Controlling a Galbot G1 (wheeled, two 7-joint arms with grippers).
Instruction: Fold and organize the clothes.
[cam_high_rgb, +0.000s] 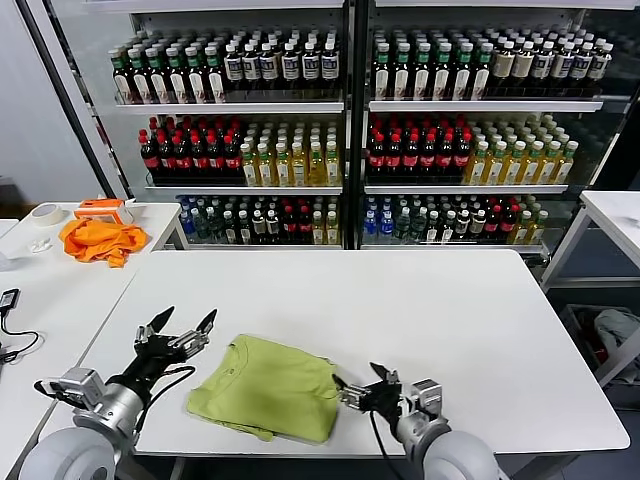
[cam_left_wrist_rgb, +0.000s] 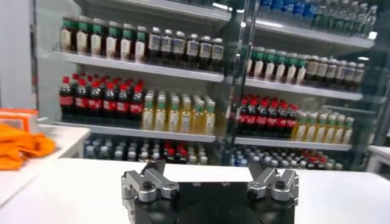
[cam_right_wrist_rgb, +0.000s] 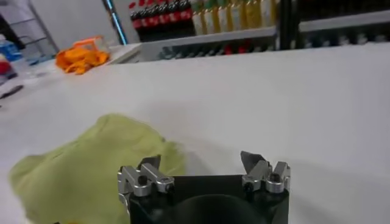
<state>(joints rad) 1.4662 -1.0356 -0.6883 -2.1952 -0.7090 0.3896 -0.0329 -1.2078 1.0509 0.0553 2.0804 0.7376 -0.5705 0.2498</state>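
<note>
Head view: soft rumpled lime T-shirt (cam_high_rgb: 270, 387)

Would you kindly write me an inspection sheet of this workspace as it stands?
Surface: white table, bare apart from the shirt.
Job's things: lime T-shirt lying partly folded near the table's front edge.
Clutter: orange cloth, tape roll and orange-white box on the side table at left.
Grippers: left gripper open, just left of the shirt, apart from it; right gripper open at the shirt's right edge, holding nothing.
Cables: black cable on the left side table.
Surroundings: drink shelves behind the table.
</note>
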